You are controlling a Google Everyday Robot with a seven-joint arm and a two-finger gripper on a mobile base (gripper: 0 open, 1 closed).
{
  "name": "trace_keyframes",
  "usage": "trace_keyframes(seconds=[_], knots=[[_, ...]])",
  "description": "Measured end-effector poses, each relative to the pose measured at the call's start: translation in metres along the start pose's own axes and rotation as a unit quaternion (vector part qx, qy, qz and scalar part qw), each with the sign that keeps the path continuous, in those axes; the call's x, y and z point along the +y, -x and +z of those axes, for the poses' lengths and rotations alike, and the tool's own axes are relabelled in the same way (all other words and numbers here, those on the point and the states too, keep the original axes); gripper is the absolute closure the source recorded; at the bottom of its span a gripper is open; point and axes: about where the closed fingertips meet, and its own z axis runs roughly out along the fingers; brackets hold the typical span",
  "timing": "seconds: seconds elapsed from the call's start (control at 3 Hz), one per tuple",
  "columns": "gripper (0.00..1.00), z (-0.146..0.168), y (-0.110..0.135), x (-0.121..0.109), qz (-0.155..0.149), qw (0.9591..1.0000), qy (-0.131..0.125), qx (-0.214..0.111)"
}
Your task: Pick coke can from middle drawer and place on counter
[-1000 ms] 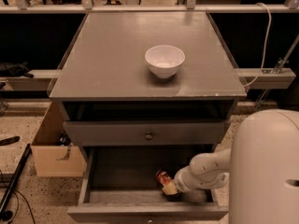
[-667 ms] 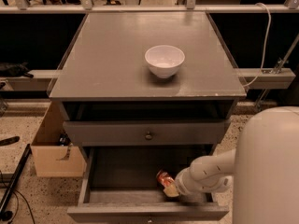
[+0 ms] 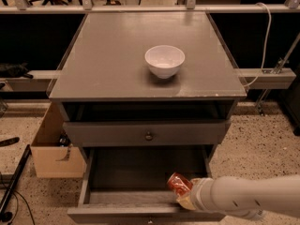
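1. The counter (image 3: 108, 64) is being seen whole from above and in front. Pale chipped specks are being shown along its front edge.
2. The middle drawer (image 3: 131, 170) is being shown pulled out, below a closed drawer front (image 3: 112, 134) with a round knob. Its own front panel is being cut off by the lower edge of the view, and its right front corner is being covered by the arm.
3. The white arm (image 3: 248, 198) is being seen reaching in from the lower right (most of it is being cut off by the frame).
4. A cardboard box (image 3: 54, 158) is being shown on the floor, left of the cabinet. Its contents are being lost in shadow.
5. A white bowl (image 3: 164, 61) is being carried upright by the counter, near the middle.
6. The gripper (image 3: 184, 199) is being seen at the arm's tip, inside the drawer at its right front and against the can. Only a yellowish part is being shown, but it is closed, and the can is being gripped.
7. The coke can (image 3: 178, 183) is being seen tilted in the drawer's right front. Its lower end is being hidden (the can is being lifted).
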Motion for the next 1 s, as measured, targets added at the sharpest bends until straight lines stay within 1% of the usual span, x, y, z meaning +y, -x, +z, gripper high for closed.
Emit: trace_keyframes(seconds=[0.33,0.67,1.0], knots=[[1.0,-0.064,0.012,0.002,-0.019,0.9985,-0.04,-0.031],[1.0,-0.096,0.026,-0.008,-0.029,0.9957,-0.073,-0.049],[1.0,-0.095,0.026,-0.008,-0.03,0.9958,-0.072,-0.049]])
